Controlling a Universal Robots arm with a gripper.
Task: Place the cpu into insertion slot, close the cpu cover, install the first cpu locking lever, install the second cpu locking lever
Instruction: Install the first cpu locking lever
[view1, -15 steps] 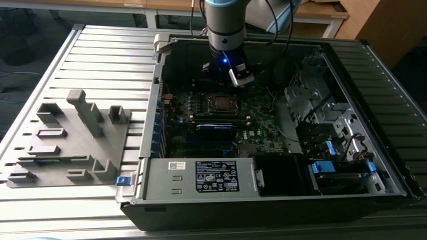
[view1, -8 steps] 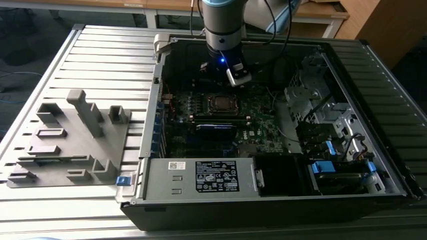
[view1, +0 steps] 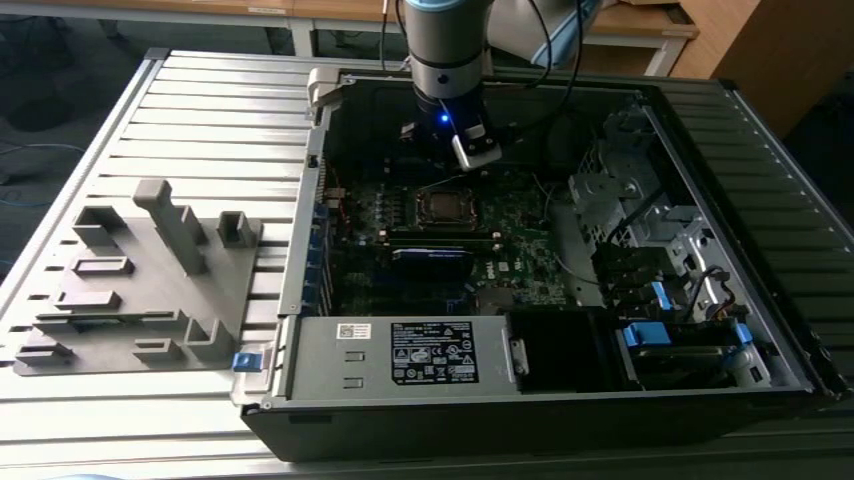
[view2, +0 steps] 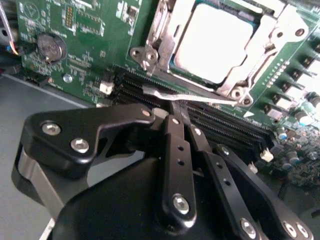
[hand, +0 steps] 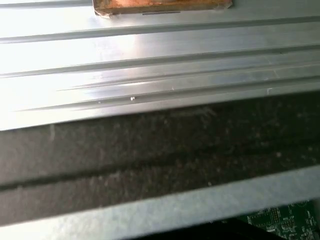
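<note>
Gripper (view2: 176, 107) closed near cpu locking lever (view2: 200, 97), cpu (view2: 215, 42) under cpu cover (view2: 287, 27)

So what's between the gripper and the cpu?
In the second wrist view, a thin silver lever and an edge of the cpu cover, between the gripper and the cpu.

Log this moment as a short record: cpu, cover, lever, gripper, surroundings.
cpu: seated in the insertion slot, silver top showing
cpu cover: down over the cpu, framing it
locking lever: thin silver rod along the socket edge, beside the memory slots
gripper: shut, tips right at the locking lever; contact cannot be told
surroundings: open computer case on a slatted metal table; grey fixture at the exterior view's left
</note>
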